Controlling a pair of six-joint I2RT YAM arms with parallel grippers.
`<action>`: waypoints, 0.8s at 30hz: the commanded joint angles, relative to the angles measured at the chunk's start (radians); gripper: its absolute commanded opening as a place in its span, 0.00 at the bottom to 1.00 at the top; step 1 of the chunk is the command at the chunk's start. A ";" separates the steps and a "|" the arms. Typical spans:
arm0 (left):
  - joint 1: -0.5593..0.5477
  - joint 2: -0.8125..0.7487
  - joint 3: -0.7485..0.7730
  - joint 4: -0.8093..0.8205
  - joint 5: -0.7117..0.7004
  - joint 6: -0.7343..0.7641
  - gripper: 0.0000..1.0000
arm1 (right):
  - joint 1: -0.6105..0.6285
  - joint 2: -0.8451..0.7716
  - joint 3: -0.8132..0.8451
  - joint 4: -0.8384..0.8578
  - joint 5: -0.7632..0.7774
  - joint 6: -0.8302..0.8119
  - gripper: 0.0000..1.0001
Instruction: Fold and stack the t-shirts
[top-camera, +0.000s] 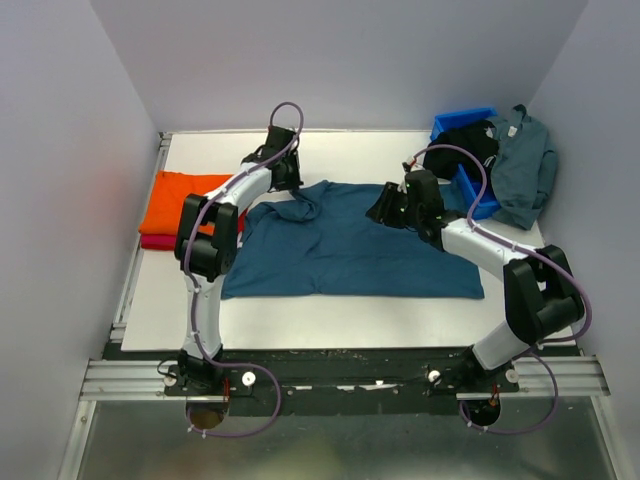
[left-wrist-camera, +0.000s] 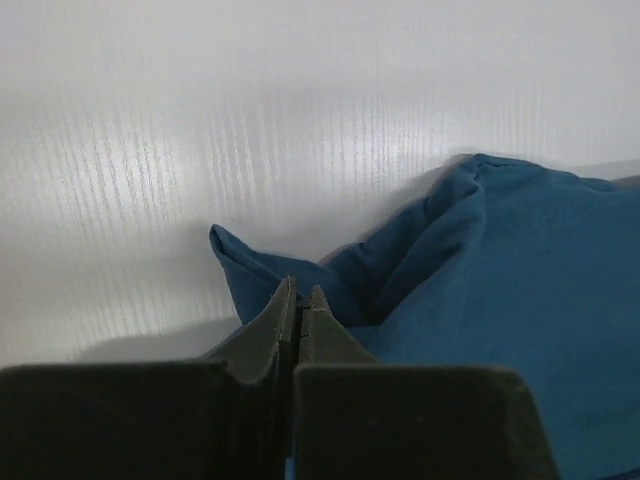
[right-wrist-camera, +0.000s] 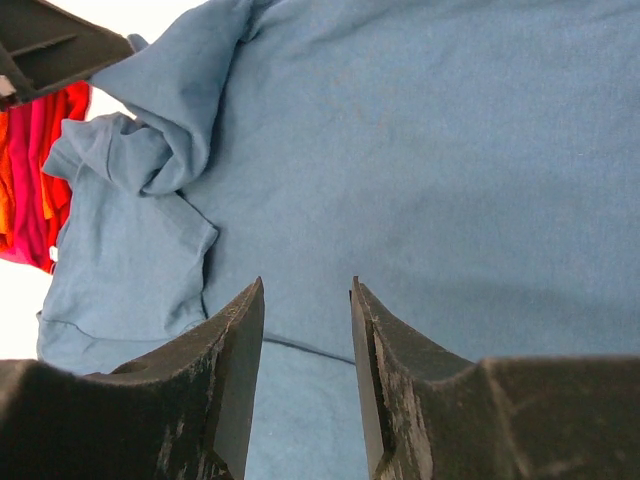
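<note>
- Surface (top-camera: 300, 325): white, walled in by pale panels, with both arm bases at its near edge.
- Teal t-shirt (top-camera: 350, 255): lies spread mostly flat across the middle of the surface, its hem end toward the right. Its far-left sleeve area is bunched and pulled up into a ridge (right-wrist-camera: 190, 110), while the rest lies smooth with only faint creases.
- Left tool (top-camera: 287, 172): sits at the far-left corner of the teal t-shirt. In the left wrist view its fingers are pressed together (left-wrist-camera: 302, 292) with a sliver of blue cloth between them low down, so it is pinching the shirt's raised fold. The white surface shows beyond the cloth's pointed corner.
- Right tool (top-camera: 386, 205): sits above the far-right part of the teal t-shirt. Its fingers stand apart (right-wrist-camera: 306, 290) with nothing between them, and the cloth lies below the gap.
- Orange t-shirt (top-camera: 185, 200): folded, at the left edge of the surface, just beside the teal t-shirt's left side.
- Crimson t-shirt (top-camera: 158, 241): folded beneath the orange one, with only its near edge showing.
- Blue bin (top-camera: 462, 118): rigid plastic, at the far-right corner of the surface.
- Black t-shirt (top-camera: 462, 146): crumpled, lying in the blue bin.
- Grey-blue t-shirt (top-camera: 525, 165): loose and unfolded, draped over the right side of the bin against the wall.
</note>
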 joint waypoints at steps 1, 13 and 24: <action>-0.005 -0.114 -0.015 0.058 0.015 0.031 0.00 | -0.005 0.020 0.009 -0.006 -0.010 0.006 0.48; -0.050 0.005 0.206 0.051 -0.253 0.198 0.00 | -0.008 0.011 0.001 -0.006 0.001 0.006 0.48; -0.087 0.155 0.332 0.174 -0.535 0.405 0.00 | -0.012 0.007 0.000 -0.006 0.007 0.005 0.48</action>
